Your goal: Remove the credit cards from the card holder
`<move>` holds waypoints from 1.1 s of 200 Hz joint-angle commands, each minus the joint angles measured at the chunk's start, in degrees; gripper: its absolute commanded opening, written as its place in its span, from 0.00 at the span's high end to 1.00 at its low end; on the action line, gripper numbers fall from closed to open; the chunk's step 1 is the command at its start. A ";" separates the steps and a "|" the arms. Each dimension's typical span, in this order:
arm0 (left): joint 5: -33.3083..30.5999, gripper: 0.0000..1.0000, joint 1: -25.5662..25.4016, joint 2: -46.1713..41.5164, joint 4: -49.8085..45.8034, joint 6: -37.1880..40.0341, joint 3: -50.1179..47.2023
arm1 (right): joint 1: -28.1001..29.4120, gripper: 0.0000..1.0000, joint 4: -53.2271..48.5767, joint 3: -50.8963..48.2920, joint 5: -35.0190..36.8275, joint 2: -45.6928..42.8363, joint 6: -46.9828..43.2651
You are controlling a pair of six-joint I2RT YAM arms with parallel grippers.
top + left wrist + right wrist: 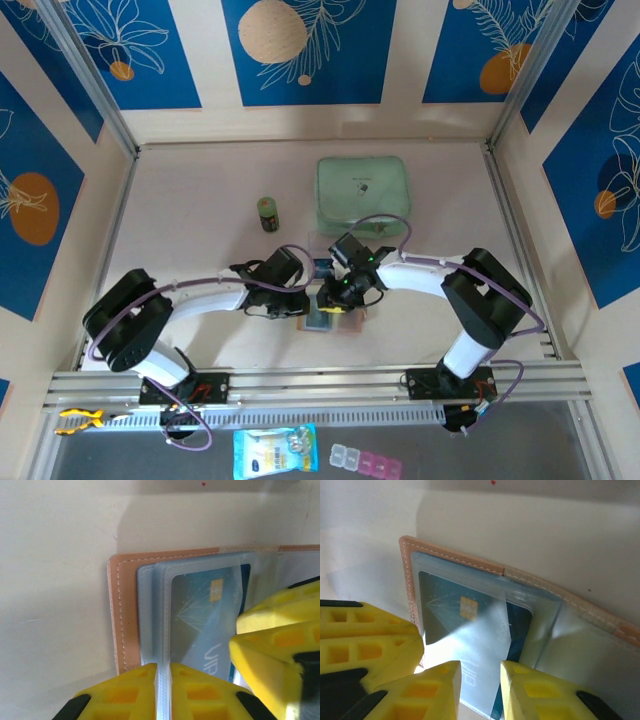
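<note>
Tan leather card holder point(125, 610) lies open on the white table point(200, 230), midway between the two arms. The left gripper point(163, 675) has a clear pocket leaf between its slightly parted fingers. The right gripper point(480, 675) stands parted over a blue credit card point(200, 615) tucked inside its pocket.

bright even light, glare on card holder point(485, 620), fingers point(435, 690) sharp

From above, the left tool point(308, 298) and right tool point(338, 292) hide most of the holder point(320, 322). In the left wrist view, the right tool's finger point(270, 650) is at the card's point(200, 615) right edge.
</note>
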 commanded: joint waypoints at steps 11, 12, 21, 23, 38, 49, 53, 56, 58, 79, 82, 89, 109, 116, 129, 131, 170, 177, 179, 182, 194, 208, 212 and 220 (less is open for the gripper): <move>0.92 0.87 0.81 1.12 0.94 0.99 -0.11 | -0.28 0.72 -1.50 1.79 -0.17 1.12 -1.70; 0.98 0.87 0.81 1.07 1.04 0.93 -0.15 | -0.28 0.72 -1.50 1.81 -0.14 1.16 -1.74; 1.32 0.87 0.81 0.94 1.51 0.60 -0.74 | -0.28 0.72 -1.73 2.08 0.03 1.08 -1.87; 1.37 0.87 0.77 0.87 1.61 0.50 -0.83 | -0.28 0.72 -1.82 2.13 0.09 1.10 -1.94; 1.72 0.87 0.81 0.23 2.06 -0.19 -1.88 | -0.33 0.72 -2.60 2.66 0.23 0.92 -2.07; 2.06 0.87 0.81 -0.43 2.52 -0.80 -2.67 | -0.20 0.72 -3.12 2.79 0.47 0.31 -1.98; 2.15 0.87 0.81 -0.67 2.78 -0.94 -2.90 | -0.15 0.72 -3.37 2.79 0.61 0.01 -1.92; 2.17 0.87 0.77 -0.85 2.78 -1.01 -3.10 | -0.11 0.72 -3.49 2.72 0.74 -0.29 -1.84; 2.17 0.87 0.80 -0.94 2.85 -1.15 -3.22 | -0.07 0.72 -3.55 2.71 0.82 -0.43 -1.80; 2.31 0.87 0.81 -1.69 3.15 -1.67 -4.11 | 0.15 0.70 -4.30 1.85 1.78 -2.53 -0.85; 2.35 0.87 0.81 -1.74 3.16 -1.75 -4.20 | 0.25 0.70 -4.31 1.76 1.93 -2.77 -0.64; 2.51 0.87 0.81 -1.78 3.33 -1.89 -4.35 | 0.24 0.70 -4.26 1.15 2.12 -3.33 -0.19; 3.13 0.88 0.82 -1.61 4.06 -2.19 -4.73 | 0.33 0.69 -3.89 -0.47 2.26 -4.38 0.78; 3.31 0.88 0.80 -1.53 4.13 -2.25 -4.80 | 0.40 0.69 -3.63 -0.93 2.19 -4.59 1.01; 3.25 0.88 0.81 -1.52 4.22 -2.28 -4.86 | 0.44 0.69 -3.05 -1.63 1.83 -4.78 1.28; 3.23 0.87 0.81 -1.55 4.27 -2.17 -4.85 | 0.45 0.69 -2.94 -1.72 1.71 -4.79 1.35; 2.95 0.88 0.81 -1.26 4.38 -2.23 -4.98 | 0.59 0.70 -0.82 -1.89 -0.16 -3.40 1.55; 2.78 0.88 0.82 -1.40 4.27 -2.24 -5.02 | 0.67 0.71 -0.73 -1.79 -0.25 -3.07 1.55; 2.74 0.88 0.81 -1.49 4.21 -2.27 -5.02 | 0.68 0.71 -0.71 -1.78 -0.28 -2.99 1.55; 2.71 0.88 0.81 -1.53 4.14 -2.28 -5.04 | 0.68 0.71 -0.66 -1.71 -0.29 -2.88 1.55; 2.53 0.87 0.80 -1.68 3.97 -2.16 -5.02 | 0.74 0.74 -0.55 -1.52 -0.52 -2.46 1.44; 2.52 0.87 0.81 -1.61 3.78 -2.03 -5.02 | 0.77 0.77 -0.32 -1.42 -0.58 -2.28 1.45; 2.52 0.88 0.81 -1.61 3.78 -2.08 -4.95 | 0.84 0.77 -0.29 -1.42 -0.64 -2.19 1.40; 2.53 0.88 0.81 -1.53 3.79 -2.02 -4.93 | 0.77 0.78 -0.20 -1.30 -0.65 -2.00 1.39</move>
